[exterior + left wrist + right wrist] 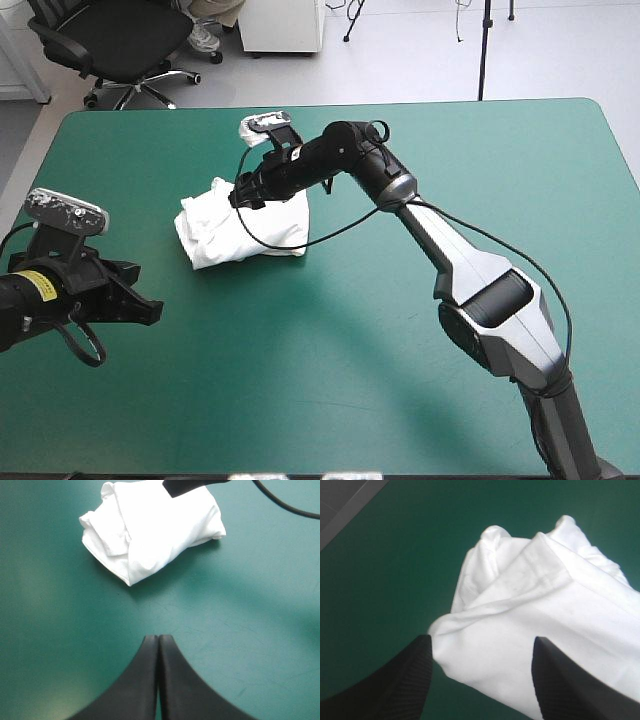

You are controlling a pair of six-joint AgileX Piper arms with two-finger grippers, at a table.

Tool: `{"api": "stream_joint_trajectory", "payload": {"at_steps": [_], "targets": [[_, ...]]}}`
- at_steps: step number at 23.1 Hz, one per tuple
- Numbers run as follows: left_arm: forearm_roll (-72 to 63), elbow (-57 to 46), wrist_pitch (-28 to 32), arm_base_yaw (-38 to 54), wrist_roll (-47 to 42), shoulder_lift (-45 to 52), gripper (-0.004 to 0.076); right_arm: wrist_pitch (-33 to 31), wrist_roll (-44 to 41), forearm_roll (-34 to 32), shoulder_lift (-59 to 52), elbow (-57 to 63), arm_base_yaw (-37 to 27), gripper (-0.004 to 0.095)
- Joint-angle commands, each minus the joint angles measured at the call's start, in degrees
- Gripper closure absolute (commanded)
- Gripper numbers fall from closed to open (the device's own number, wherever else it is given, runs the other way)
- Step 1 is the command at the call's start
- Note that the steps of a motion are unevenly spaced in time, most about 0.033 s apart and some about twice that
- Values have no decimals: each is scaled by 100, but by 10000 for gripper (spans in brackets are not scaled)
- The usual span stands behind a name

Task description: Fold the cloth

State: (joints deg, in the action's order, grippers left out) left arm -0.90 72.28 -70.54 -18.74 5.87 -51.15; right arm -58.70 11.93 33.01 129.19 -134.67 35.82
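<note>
You see T-shirt (pixel 215 235), centre-left of high view: soft white cloth, matt, creased, hems stitched. Your teal-green cover (pixel 330 340): matt, smooth, faint scuffs ahead of left gripper (pixel 158 639), its black fingers smooth, matt. Right gripper (pixel 482 639): black fingers finely ribbed, dull sheen

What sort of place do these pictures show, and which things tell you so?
Probably a robot test lab: a left arm and a right arm reach over a table with a teal-green cover, where a bundled white T-shirt lies.
</note>
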Motion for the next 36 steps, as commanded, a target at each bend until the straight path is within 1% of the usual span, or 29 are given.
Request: {"api": "stream_joint_trajectory", "payload": {"at_steps": [1, 2, 5, 6, 7, 8, 9, 10, 11, 13, 15, 18, 21, 25, 26, 27, 28, 29, 31, 32, 34, 36], "targets": [[-40, 127, 1, -13, -191, -26, 741, -146, -145, -383, -387, -197, -211, 362], [-40, 127, 1, -13, -192, -31, 741, -328, -197, -567, -387, -197, -250, 362], [-40, 127, 86, -13, -192, -31, 741, -791, -453, -1396, -377, -197, -336, 362], [-40, 127, 233, -13, -221, -31, 741, -981, -474, -1839, -377, -114, -373, 356], [-40, 127, 298, -13, -274, -31, 741, -1015, -474, -1914, -377, -71, -392, 349], [-40, 127, 460, -13, -315, -31, 741, -969, -474, -1761, -348, 37, -462, 321], [-40, 127, 519, -13, -329, -44, 741, -937, -434, -1663, -311, 47, -492, 306], [-40, 127, 550, -13, -434, -77, 741, -894, -376, -1607, -198, 61, -504, 270], [-53, 127, 537, -13, -467, -92, 741, -879, -376, -1633, -149, 61, -504, 263], [-130, 127, 475, -13, -493, -150, 741, -821, -400, -1445, 35, 61, -504, 263], [-215, 127, 486, -13, -493, -163, 741, -641, -274, -1022, 238, 65, -504, 263], [-204, 127, 476, -13, -493, -163, 741, -376, -274, -891, 359, 65, -493, 263], [-192, 127, 476, -13, -493, -163, 741, -300, -284, -820, 489, 65, -493, 263], [-169, 127, 476, -13, -466, -163, 741, -199, -116, -468, 827, 65, -493, 268], [-169, 127, 476, -13, -466, -163, 741, -182, -30, -372, 887, 65, -493, 292], [-169, 127, 476, -13, -466, -163, 741, -146, 48, -278, 929, 76, -493, 344], [-169, 127, 476, -13, -466, -163, 741, -120, 61, -260, 943, 74, -484, 423], [-169, 127, 476, -13, -466, -163, 741, -107, 87, -260, 970, 74, -484, 532], [-169, 127, 476, -13, -466, -163, 741, -98, 299, -274, 970, 74, -482, 781], [-169, 127, 476, -13, -466, -163, 741, -111, 478, -274, 970, 74, -472, 921], [-169, 127, 476, -13, -466, -163, 741, -188, 750, -372, 970, 22, -482, 914], [-169, 127, 476, -13, -466, -163, 741, -439, 748, -746, 970, -66, -482, 913]]}}
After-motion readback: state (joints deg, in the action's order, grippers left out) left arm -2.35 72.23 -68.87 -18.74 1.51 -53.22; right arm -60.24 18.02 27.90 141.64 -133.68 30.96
